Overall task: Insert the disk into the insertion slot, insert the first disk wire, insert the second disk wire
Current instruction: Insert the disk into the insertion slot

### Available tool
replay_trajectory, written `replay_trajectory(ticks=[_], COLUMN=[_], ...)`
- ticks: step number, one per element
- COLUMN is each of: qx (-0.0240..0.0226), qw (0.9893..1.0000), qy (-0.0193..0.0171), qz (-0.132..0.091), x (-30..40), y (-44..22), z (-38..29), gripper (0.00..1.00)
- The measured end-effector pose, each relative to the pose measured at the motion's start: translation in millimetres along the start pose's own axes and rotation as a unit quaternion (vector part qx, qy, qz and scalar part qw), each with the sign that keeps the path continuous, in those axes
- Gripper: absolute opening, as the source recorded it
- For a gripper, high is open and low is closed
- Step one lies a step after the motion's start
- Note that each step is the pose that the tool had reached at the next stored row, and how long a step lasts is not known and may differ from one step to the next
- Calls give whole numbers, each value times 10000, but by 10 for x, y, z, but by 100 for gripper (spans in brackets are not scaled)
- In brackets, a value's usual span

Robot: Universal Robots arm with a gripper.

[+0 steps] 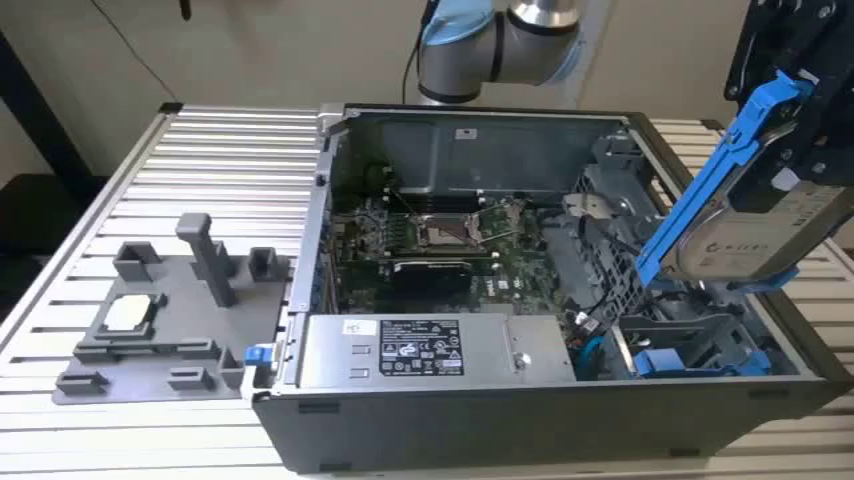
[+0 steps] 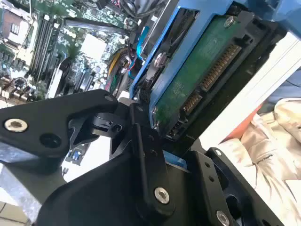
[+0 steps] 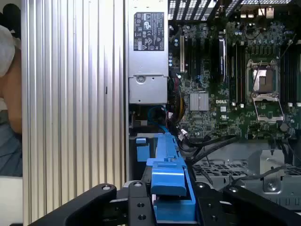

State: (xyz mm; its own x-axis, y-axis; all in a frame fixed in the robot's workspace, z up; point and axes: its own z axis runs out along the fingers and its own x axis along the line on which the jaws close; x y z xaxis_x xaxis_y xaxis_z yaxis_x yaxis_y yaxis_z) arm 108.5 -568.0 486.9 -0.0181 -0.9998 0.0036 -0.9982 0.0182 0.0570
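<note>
Open case [image 1: 534, 425] on a table [image 1: 227, 160], fixture [image 1: 147, 330] at the exterior view's left of it, power supply [image 1: 414, 350] inside along the near wall, motherboard [image 1: 427, 240] behind that, slot [image 1: 678, 342] at the exterior view's right, disk [image 1: 774, 235] tilted above the slot, clamped in the gripper [image 3: 171, 200], arm [image 1: 494, 45] behind the case.

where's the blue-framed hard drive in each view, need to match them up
Exterior view: the flat silver-grey disk in its bright blue plastic frame hangs tilted at the exterior view's right, above the open grey computer case.
Second wrist view: the disk's green circuit-board underside faces the camera.
First wrist view: edge-on, blue frame toward the camera.
Shared landmark: the green motherboard.
</note>
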Motion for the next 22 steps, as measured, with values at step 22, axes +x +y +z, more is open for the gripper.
replay_trajectory(ticks=[22], qx=[14], qw=[10000], qy=[0], qz=[0], x=[-1], y=[-7], z=[129], gripper=[33])
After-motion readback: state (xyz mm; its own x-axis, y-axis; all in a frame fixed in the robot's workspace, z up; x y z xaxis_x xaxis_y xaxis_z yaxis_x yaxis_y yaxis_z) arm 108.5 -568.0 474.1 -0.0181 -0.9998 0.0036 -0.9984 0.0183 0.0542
